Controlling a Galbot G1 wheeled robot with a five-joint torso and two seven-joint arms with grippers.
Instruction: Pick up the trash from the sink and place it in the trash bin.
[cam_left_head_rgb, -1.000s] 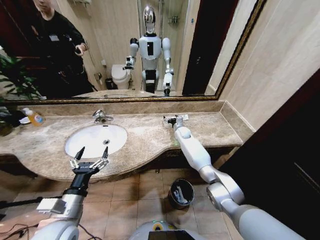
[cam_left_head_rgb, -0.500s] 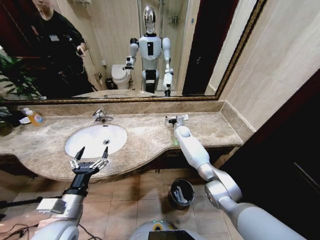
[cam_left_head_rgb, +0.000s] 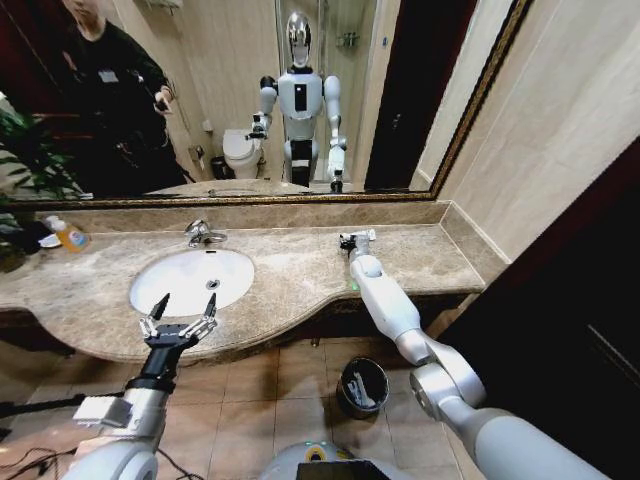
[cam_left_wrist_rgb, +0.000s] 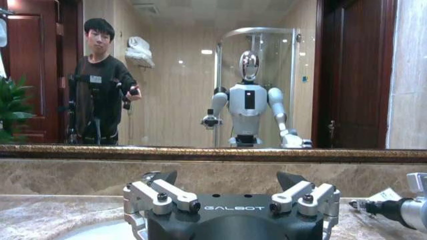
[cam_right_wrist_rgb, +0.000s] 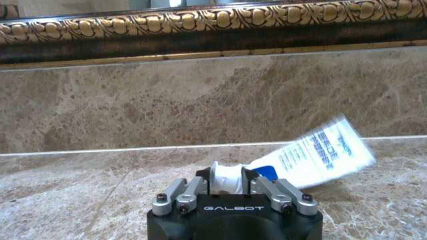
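Marble counter (cam_left_head_rgb: 290, 275) spans mid-frame. Right gripper (cam_right_wrist_rgb: 230, 186), at center frame, pinches 1 white tube (cam_right_wrist_rgb: 313, 157) near the back wall. Left gripper (cam_left_head_rgb: 178, 322) hovers spread at the sink (cam_left_head_rgb: 190, 278) front edge. Trash bin (cam_left_head_rgb: 362, 386), lower center, already contains litter; the tube's transfer remains.

Readable text, by item:
- Left hand (cam_left_wrist_rgb: 230, 197): "GALBOT" in pale capitals on the dark housing between the finger mounts.
- Right hand (cam_right_wrist_rgb: 231, 186): "GALBOT" in the same lettering, same place on its housing.
- White tube (cam_right_wrist_rgb: 313, 156), clamped in the right hand: blue printed lines, too blurred to read.
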